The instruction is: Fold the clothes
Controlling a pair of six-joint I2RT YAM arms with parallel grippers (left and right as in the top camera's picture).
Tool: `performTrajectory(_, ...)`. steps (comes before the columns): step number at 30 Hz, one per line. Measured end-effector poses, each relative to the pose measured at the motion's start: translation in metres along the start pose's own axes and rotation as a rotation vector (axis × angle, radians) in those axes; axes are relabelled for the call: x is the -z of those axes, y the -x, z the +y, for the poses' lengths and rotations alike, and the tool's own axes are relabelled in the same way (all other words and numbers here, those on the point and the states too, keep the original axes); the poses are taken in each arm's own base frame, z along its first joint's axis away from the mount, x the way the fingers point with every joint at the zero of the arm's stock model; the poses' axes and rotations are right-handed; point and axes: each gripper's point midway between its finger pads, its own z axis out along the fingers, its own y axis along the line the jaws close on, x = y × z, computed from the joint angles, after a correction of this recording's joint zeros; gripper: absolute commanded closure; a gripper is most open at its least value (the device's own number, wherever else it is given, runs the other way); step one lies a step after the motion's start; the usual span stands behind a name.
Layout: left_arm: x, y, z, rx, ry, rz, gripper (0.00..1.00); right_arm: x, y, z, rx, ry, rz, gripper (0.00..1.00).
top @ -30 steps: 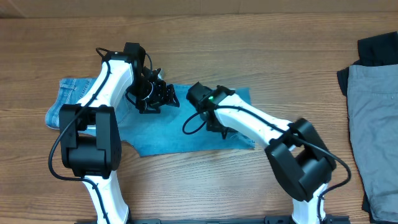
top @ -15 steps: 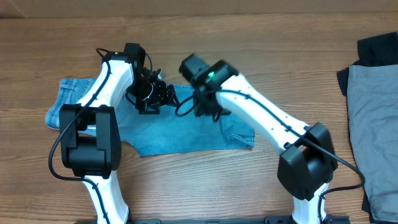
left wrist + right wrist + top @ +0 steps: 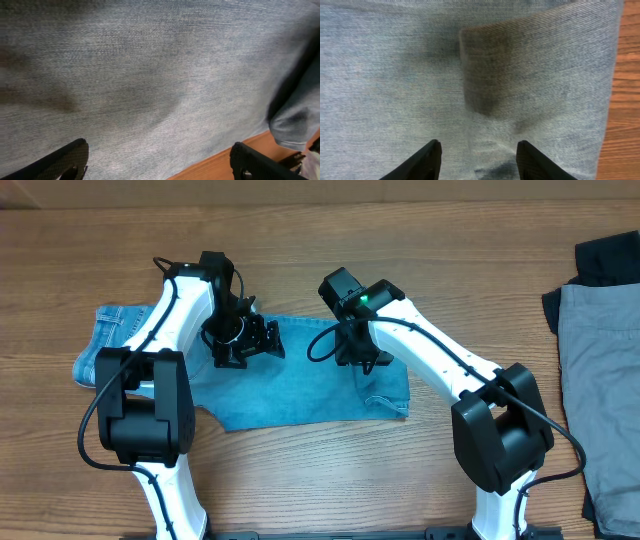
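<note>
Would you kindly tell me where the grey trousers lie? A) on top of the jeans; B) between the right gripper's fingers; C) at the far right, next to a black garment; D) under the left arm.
C: the grey trousers lie at the overhead view's right edge, touching the black garment, well apart from the jeans.

white arms, blk joints, fingers
</note>
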Motion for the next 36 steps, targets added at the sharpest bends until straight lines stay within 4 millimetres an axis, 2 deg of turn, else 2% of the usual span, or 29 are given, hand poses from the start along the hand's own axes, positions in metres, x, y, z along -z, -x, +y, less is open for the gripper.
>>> performTrajectory(5, 0.000, 0.000, 0.001, 0.000, 0.009, -0.001, 0.06, -0.011, -0.002, 0.002, -0.011, -0.005, 0.017, 0.36)
performTrajectory(10, 0.000, 0.000, 0.002, 0.000, 0.012, -0.002, 0.06, -0.034, -0.007, 0.000, -0.009, -0.045, 0.053, 0.41)
performTrajectory(13, 0.000, 0.000, 0.002, 0.000, 0.014, -0.002, 0.06, -0.035, -0.006, 0.000, -0.009, -0.045, 0.046, 0.42)
performTrajectory(14, 0.000, 0.000, 0.002, 0.000, 0.014, -0.002, 0.06, -0.036, -0.006, 0.000, -0.010, -0.046, 0.047, 0.46)
performTrajectory(16, 0.000, 0.000, 0.002, 0.000, 0.014, -0.002, 0.06, -0.040, -0.005, -0.001, -0.011, -0.059, 0.049, 0.65)
performTrajectory(19, 0.000, 0.000, 0.002, 0.000, 0.014, -0.002, 0.05, -0.046, -0.005, -0.002, -0.012, -0.068, 0.051, 0.75)
performTrajectory(21, 0.000, 0.000, 0.002, 0.000, 0.014, -0.002, 0.05, -0.046, -0.003, -0.001, -0.011, -0.062, 0.044, 0.96)
performTrajectory(26, 0.000, 0.000, 0.002, 0.000, 0.014, -0.002, 0.05, -0.046, -0.002, 0.000, -0.030, -0.059, 0.040, 0.96)
performTrajectory(30, 0.000, 0.000, 0.002, -0.001, 0.014, -0.002, 0.05, -0.041, -0.003, 0.000, -0.035, -0.061, 0.057, 0.96)
performTrajectory(36, 0.000, 0.000, 0.003, -0.013, 0.014, 0.000, 0.04, 0.004, 0.026, 0.026, -0.084, 0.046, 0.019, 0.96)
